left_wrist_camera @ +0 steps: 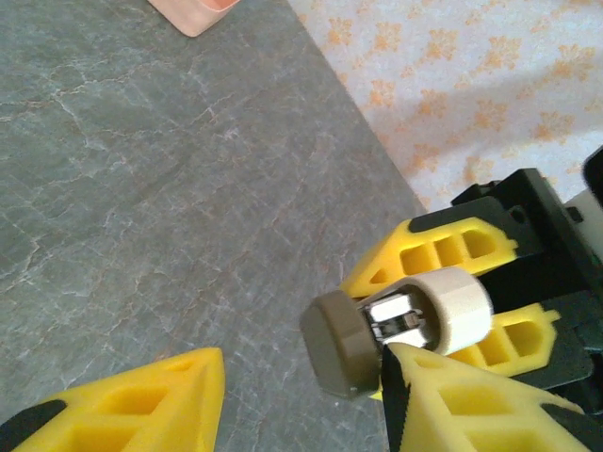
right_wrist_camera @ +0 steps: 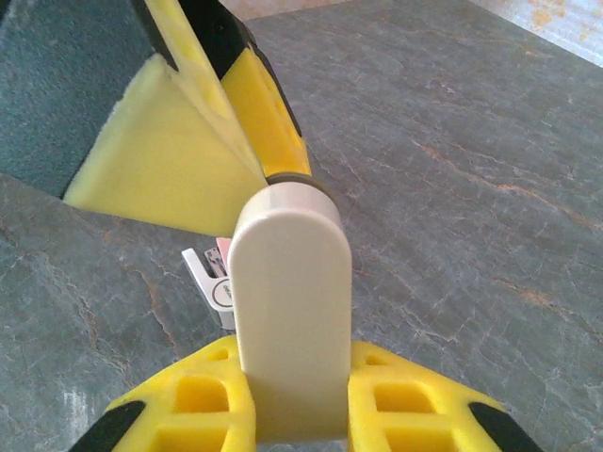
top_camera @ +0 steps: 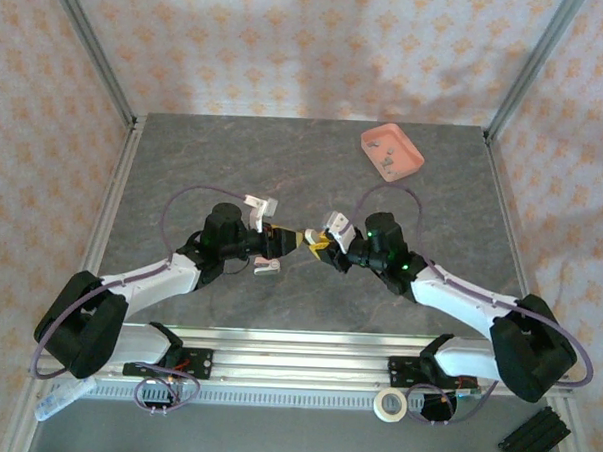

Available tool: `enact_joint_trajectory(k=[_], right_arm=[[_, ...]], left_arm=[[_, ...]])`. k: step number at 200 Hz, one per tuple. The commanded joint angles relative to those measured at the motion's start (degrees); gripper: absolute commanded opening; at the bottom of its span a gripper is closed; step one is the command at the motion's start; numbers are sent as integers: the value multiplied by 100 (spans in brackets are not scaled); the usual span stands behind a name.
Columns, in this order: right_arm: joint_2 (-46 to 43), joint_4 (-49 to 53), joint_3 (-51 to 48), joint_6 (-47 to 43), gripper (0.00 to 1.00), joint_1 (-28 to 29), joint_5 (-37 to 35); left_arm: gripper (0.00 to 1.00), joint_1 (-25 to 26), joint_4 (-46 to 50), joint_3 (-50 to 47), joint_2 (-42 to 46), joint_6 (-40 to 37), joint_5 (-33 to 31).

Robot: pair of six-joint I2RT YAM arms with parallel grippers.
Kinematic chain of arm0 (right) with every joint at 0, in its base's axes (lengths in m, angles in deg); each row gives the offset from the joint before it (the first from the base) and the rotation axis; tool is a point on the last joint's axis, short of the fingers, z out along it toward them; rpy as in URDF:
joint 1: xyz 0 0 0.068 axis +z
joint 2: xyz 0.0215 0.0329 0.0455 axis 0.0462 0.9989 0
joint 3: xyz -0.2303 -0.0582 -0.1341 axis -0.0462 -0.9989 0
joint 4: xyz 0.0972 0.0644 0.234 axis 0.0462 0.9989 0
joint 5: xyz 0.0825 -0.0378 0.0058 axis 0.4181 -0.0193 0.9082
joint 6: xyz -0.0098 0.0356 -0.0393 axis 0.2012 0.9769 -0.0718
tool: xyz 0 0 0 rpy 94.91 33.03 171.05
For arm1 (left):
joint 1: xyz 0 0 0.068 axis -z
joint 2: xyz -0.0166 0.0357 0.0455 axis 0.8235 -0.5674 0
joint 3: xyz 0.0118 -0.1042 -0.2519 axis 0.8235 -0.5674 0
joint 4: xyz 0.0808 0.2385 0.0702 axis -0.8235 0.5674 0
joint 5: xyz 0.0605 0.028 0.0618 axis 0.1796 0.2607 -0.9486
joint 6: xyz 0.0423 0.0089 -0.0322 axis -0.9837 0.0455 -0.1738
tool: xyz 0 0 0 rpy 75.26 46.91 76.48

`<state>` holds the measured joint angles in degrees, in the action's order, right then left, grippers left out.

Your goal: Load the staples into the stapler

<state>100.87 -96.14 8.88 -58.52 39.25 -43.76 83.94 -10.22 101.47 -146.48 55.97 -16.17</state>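
In the right wrist view, my right gripper (right_wrist_camera: 290,358) is shut on the stapler (right_wrist_camera: 287,282), a small cream one held off the table. Both grippers meet at mid-table, the left gripper (top_camera: 289,240) facing the right gripper (top_camera: 319,245). The left wrist view shows the stapler's taupe end cap (left_wrist_camera: 344,344) pulled out from the cream body (left_wrist_camera: 457,306), with bare metal between them. My left gripper (left_wrist_camera: 303,358) is open around that cap; its right finger (left_wrist_camera: 443,395) touches the cap and its left finger (left_wrist_camera: 160,405) stands apart. The staples (top_camera: 389,162) lie as tiny grey bits in the salmon-pink tray (top_camera: 405,142).
The tray stands at the table's far right, and its corner (left_wrist_camera: 203,11) shows in the left wrist view. A small white and pink piece (right_wrist_camera: 209,281) lies below the stapler. A metal frame post (top_camera: 94,52) rises at each back corner.
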Motion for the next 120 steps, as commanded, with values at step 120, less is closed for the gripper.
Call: enact_joint_trajectory(k=[120], right_arm=[[-422, -887, -34, 335, 0, 40, 513]], left_arm=[[43, 41, 241, 142, -642, -265, -744]])
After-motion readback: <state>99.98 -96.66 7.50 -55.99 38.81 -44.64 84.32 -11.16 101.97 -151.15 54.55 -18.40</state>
